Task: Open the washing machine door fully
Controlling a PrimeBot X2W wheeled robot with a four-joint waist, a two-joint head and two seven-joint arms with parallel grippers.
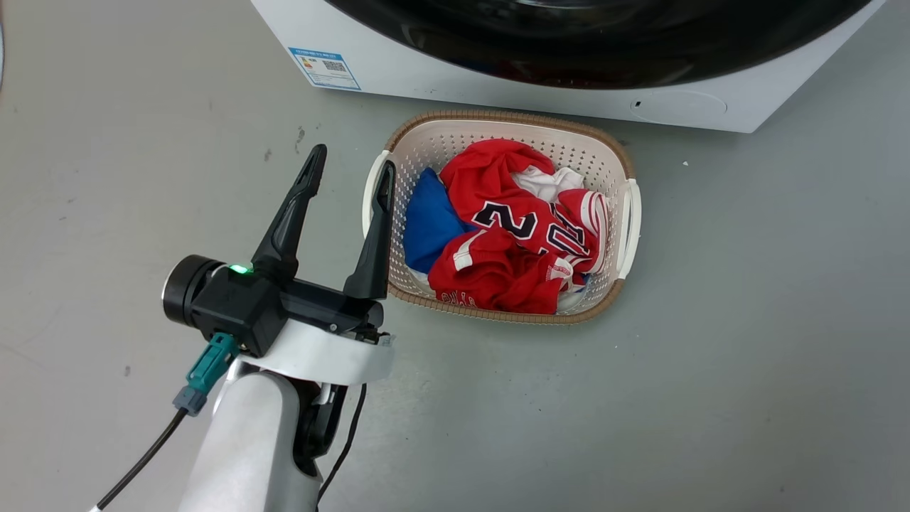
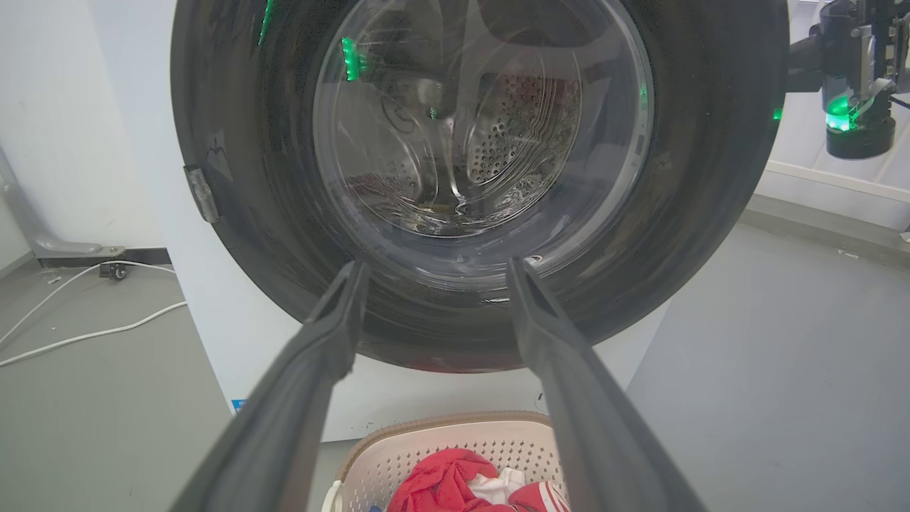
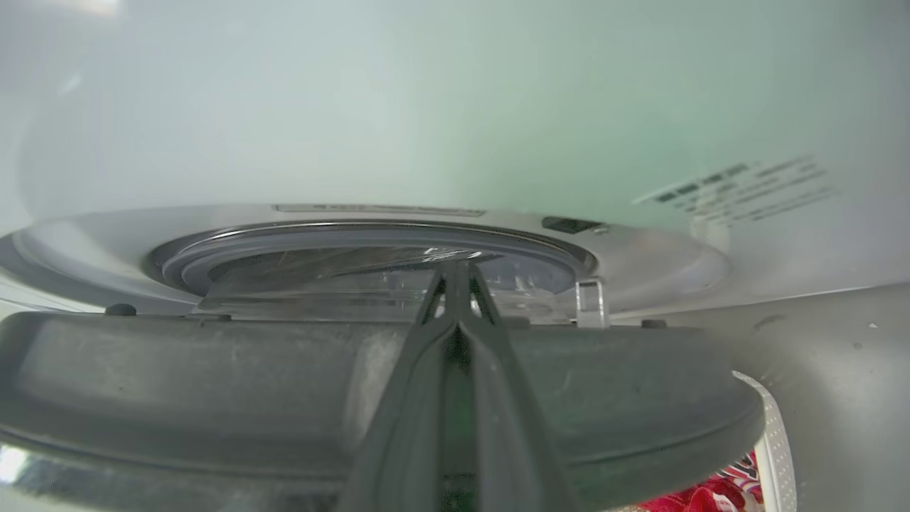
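The door point(image 2: 234, 213), at the top of the head view and upper middle of the left wrist view, looks heavy, stiff and glossy-slick; we judge its rim the place to hook, not the glass. In the right wrist view it stands ajar from the machine point(image 3: 426, 107), with the right gripper point(image 3: 455, 272) lying across the rim, fingers together, nothing between them. The left gripper point(image 1: 352, 158), lower left in the head view, is spread and empty

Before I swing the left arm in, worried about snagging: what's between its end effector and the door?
Only air, in the left wrist view: the left end effector faces the door; the basket sits lower.
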